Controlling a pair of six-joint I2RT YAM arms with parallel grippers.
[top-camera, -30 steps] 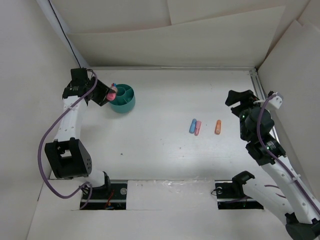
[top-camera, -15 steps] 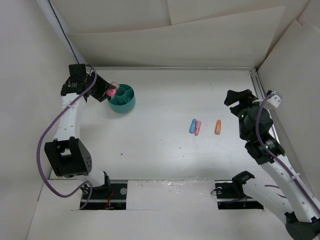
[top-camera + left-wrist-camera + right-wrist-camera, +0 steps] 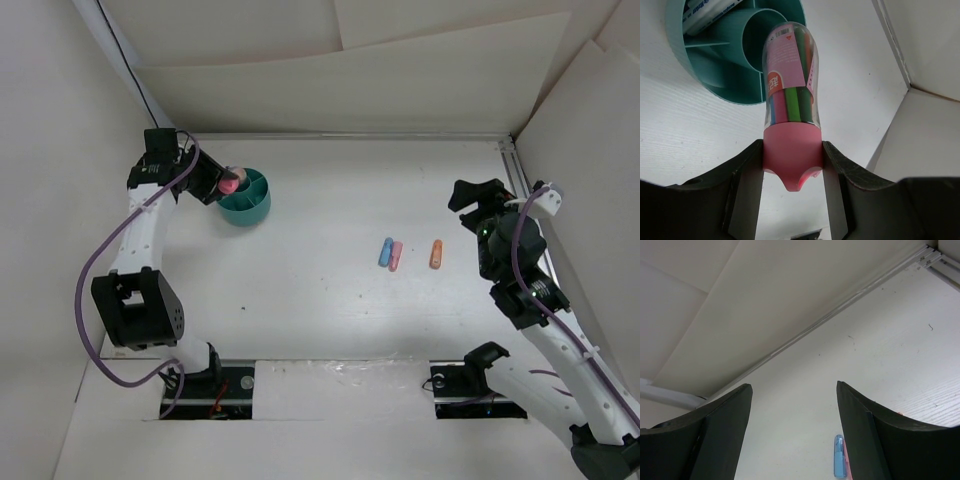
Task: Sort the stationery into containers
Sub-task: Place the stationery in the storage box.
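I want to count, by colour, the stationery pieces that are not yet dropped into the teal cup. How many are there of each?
1 blue piece, on the table
1 pink piece, on the table
1 orange piece, on the table
1 pink-capped case, held in the left fingers
Total: 4

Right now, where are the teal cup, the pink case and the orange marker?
teal cup point(image 3: 246, 216): top view, its near outer wall.
pink case point(image 3: 792, 150): left wrist view, its pink cap.
orange marker point(image 3: 436, 254): top view, its middle.
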